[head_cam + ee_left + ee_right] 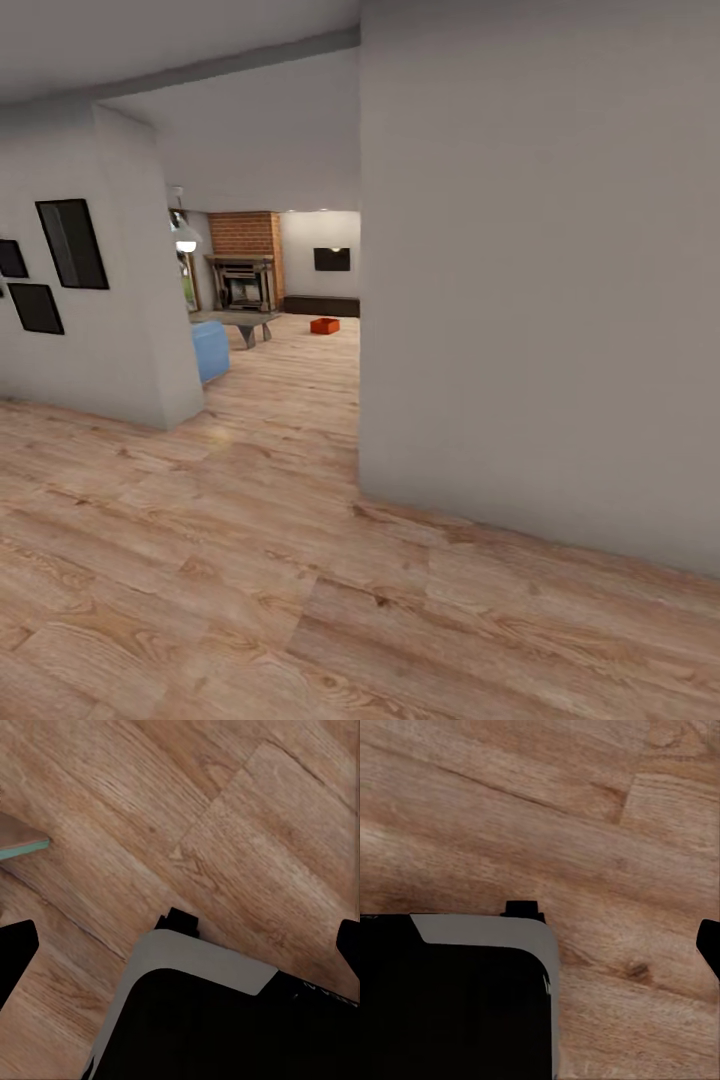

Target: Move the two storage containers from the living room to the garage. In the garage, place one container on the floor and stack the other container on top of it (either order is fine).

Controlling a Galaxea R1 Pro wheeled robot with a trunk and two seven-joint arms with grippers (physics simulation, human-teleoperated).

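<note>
Down the hallway, the living room opens in the head view, and one orange-red storage container [324,325] sits on its pale wood floor before the dark low cabinet [320,306]. My left gripper [180,945] hangs open over the plank floor, its black fingertips [15,952] wide apart at the picture's two sides with nothing between them. My right gripper [540,945] looks open too; one fingertip [711,945] shows at the picture's edge. The robot's dark base [225,1027] lies beneath both grippers.
A big grey wall [540,300] stands close on the right, its corner at the passage. On the left is a wall with black frames [72,243]. Farther in are a blue seat [210,350], a low table [245,325], a brick fireplace [243,262] and a wall TV [332,259].
</note>
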